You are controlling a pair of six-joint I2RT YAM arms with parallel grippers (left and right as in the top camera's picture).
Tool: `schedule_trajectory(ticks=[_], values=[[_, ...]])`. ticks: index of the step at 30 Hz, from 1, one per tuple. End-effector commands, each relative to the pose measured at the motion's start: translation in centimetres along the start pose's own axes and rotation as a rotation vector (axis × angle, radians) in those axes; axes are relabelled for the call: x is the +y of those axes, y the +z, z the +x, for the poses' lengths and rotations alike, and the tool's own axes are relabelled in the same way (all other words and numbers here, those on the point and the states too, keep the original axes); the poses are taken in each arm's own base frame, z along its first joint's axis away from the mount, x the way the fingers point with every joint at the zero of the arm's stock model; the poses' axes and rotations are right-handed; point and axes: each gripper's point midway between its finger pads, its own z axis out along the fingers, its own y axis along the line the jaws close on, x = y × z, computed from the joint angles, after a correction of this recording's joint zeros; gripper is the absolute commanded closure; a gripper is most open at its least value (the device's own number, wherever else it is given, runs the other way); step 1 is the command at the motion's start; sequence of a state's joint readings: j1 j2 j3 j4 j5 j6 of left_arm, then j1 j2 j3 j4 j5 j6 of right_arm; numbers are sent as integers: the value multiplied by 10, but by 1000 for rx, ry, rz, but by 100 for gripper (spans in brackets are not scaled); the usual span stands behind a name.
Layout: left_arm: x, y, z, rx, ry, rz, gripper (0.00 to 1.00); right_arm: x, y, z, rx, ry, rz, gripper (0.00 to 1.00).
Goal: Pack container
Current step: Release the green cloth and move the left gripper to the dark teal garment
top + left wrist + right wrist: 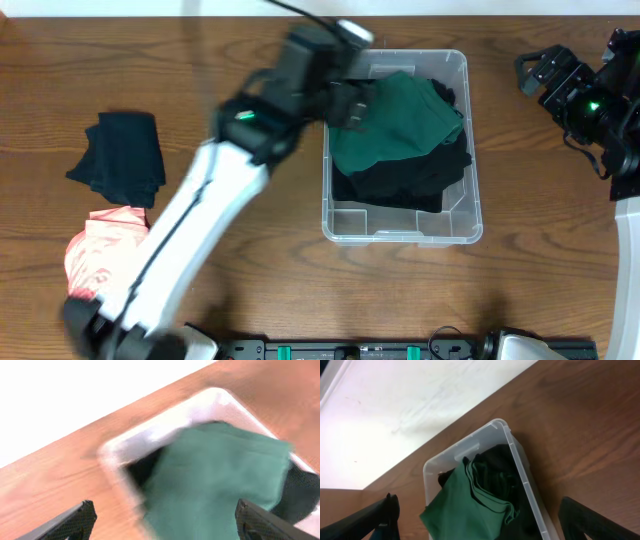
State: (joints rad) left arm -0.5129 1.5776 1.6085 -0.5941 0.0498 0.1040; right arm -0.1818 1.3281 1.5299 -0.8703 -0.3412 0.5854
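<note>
Both tools gape: left tool over the container, green garment lying free inside; right tool beside it, keeping clear.

Left fingers wide (right fingers too)

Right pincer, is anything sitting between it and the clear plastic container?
Nothing visible. Only bare brown wooden table lies between the open right pincer and the clear rectangular plastic container. The green folded garment lies inside it, on black clothes.
</note>
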Motion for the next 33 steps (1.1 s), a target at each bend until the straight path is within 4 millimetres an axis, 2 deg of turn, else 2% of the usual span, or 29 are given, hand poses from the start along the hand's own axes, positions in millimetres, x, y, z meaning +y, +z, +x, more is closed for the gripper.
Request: schedule_trajectory(ticks=[1,5,7,17,20,23,28,33], values=[[71,-24,21,78,-55,-275,10,3,-6,-2,-15,1,-9,1],[139,-43,75,271,-136,-532,10,3,-6,-2,-15,1,-9,1],[165,-45,102,362,-163,-615,9,3,-6,-2,-15,1,-9,1],[255,-24,217,710,-351,-860,9,3,-6,-2,-15,1,-9,1],[277,-24,244,805,-331,-958,9,3,-6,-2,-15,1,-9,1],[289,-22,266,884,-309,-1012,9,3,-6,-2,-15,1,-9,1],[299,-11,302,988,-309,-1005,9,3,-6,-2,-15,1,-9,1],[310,1,324,1034,-289,-975,10,3,-6,-2,-15,1,-9,1]])
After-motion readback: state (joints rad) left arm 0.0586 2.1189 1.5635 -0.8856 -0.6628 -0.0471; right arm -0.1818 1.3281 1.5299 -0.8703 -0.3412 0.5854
